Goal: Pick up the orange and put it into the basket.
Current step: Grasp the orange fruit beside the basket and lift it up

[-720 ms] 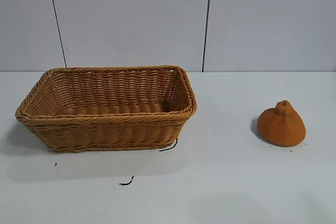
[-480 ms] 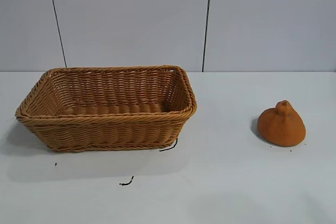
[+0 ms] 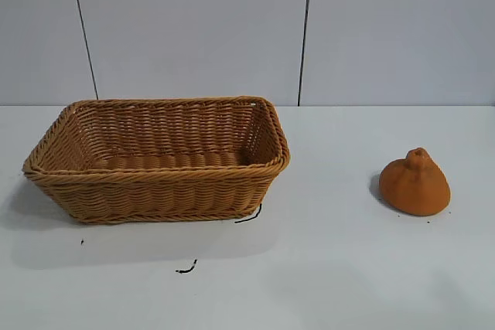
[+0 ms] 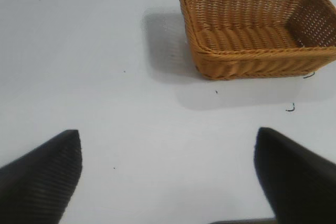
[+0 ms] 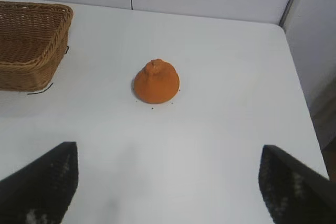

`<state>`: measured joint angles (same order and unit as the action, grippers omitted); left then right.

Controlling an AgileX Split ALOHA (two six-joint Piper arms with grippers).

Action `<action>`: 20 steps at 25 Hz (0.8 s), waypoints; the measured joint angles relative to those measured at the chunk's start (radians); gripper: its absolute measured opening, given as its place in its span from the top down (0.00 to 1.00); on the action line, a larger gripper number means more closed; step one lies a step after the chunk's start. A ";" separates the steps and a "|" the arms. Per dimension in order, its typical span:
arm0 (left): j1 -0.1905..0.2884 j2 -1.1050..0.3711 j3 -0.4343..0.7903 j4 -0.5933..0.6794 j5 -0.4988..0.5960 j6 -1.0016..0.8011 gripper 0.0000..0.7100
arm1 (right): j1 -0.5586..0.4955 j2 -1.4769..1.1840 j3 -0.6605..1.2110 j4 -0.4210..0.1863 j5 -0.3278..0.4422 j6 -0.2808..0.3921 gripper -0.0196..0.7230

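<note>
The orange [image 3: 415, 184], dome-shaped with a nub on top, sits on the white table at the right. It also shows in the right wrist view [image 5: 156, 82], ahead of my right gripper [image 5: 168, 182], which is open and empty, well short of it. The wicker basket [image 3: 158, 179] stands at the left, empty; it shows in the left wrist view [image 4: 257, 61] and partly in the right wrist view [image 5: 31, 66]. My left gripper [image 4: 168, 174] is open and empty over bare table, apart from the basket. Neither gripper shows in the exterior view.
Small black marks [image 3: 186, 269] lie on the white table [image 3: 325, 268] in front of the basket. A grey panelled wall [image 3: 232, 28] runs behind. The table's edge [image 5: 302, 87] and a gap beside it show in the right wrist view.
</note>
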<state>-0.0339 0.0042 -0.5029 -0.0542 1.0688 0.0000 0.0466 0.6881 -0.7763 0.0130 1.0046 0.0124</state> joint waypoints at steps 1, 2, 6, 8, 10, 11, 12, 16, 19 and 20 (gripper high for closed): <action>0.000 0.000 0.000 0.000 0.000 0.000 0.10 | 0.000 0.068 -0.038 0.005 0.000 0.002 0.08; 0.000 0.000 0.000 0.000 0.000 0.000 0.10 | 0.000 0.148 -0.090 0.010 0.000 0.004 0.08; 0.000 0.000 0.000 0.000 0.000 0.000 0.10 | 0.000 0.439 -0.256 0.014 -0.003 0.013 0.08; 0.000 0.000 0.000 0.000 0.000 0.000 0.10 | 0.000 0.575 -0.346 0.014 -0.003 0.013 0.08; 0.000 0.000 0.000 0.000 0.000 0.000 0.10 | 0.000 0.687 -0.424 0.016 -0.004 0.013 0.08; 0.000 0.000 0.000 0.000 0.000 0.000 0.10 | 0.000 0.744 -0.464 0.019 -0.004 0.013 0.08; 0.000 0.000 0.000 0.000 0.000 0.000 0.10 | 0.000 0.744 -0.464 0.019 -0.004 0.013 0.08; 0.000 0.000 0.000 0.000 0.000 0.000 0.10 | 0.000 0.970 -0.620 0.045 -0.004 0.005 0.08; 0.000 0.000 0.000 0.000 0.000 0.000 0.10 | 0.000 1.069 -0.664 0.074 -0.005 -0.026 0.08; 0.000 0.000 0.000 0.000 0.000 0.000 0.10 | 0.000 1.098 -0.673 0.088 -0.006 -0.036 0.08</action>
<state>-0.0339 0.0042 -0.5029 -0.0542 1.0688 0.0000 0.0466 1.7865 -1.4497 0.1014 0.9983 -0.0235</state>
